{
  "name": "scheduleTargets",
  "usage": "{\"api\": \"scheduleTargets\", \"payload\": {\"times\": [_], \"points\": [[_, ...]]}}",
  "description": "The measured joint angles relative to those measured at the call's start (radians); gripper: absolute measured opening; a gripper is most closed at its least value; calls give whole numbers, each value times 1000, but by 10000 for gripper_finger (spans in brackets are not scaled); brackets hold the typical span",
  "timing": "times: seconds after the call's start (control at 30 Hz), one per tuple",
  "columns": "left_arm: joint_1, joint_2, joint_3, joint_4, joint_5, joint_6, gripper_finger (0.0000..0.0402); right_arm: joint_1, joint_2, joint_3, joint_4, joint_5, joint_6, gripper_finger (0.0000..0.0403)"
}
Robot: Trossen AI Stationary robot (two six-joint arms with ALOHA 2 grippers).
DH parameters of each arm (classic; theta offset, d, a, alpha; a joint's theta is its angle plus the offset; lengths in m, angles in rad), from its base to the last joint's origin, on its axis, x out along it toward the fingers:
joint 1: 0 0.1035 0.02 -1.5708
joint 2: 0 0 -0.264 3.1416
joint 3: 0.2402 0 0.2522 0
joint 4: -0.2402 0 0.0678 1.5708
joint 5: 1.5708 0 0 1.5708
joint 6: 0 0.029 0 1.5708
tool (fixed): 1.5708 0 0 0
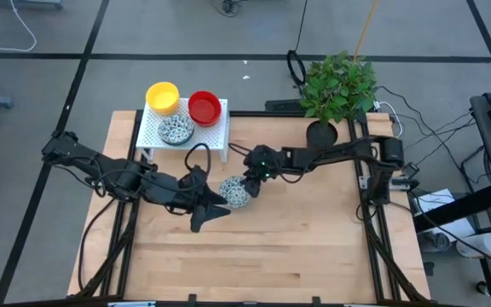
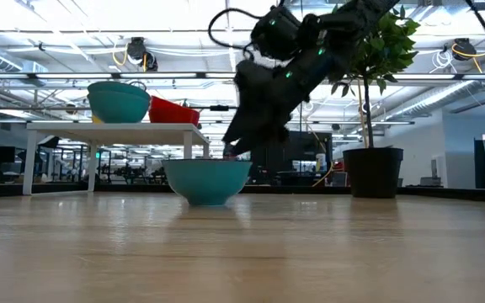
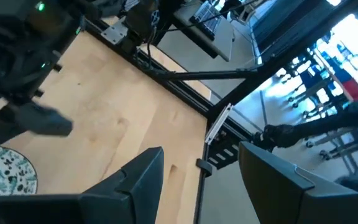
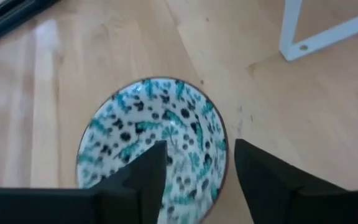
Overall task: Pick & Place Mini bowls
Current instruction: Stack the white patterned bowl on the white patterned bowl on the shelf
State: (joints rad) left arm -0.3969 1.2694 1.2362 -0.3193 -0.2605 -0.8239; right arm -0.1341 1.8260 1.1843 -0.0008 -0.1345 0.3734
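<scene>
Speckled bowl (image 4: 156,146) on table, right under open right pincer (image 4: 194,163).

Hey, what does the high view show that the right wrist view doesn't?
Only the high view shows the white shelf top carrying a yellow bowl, a red bowl and a speckled bowl, plus the plant and the left gripper. Only the right wrist view shows the table bowl's green-and-black speckled inside up close between the open right gripper fingers. Both show that table bowl on the wooden table.
</scene>
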Motion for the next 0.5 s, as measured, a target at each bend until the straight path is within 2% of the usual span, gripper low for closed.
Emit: {"api": "scheduleTargets", "payload": {"times": [0.13, 0.3, 0.5], "points": [[-5, 0, 0, -18, 5, 60, 212, 9, -94, -1, -116, 0, -28, 186], [-4, 0, 0, -102, 2, 121, 212, 33, -237, -1, -275, 2, -30, 175], [6, 13, 1, -228, -74, 162, 212, 109, -436, -43, -372, 2, -5, 170]]}}
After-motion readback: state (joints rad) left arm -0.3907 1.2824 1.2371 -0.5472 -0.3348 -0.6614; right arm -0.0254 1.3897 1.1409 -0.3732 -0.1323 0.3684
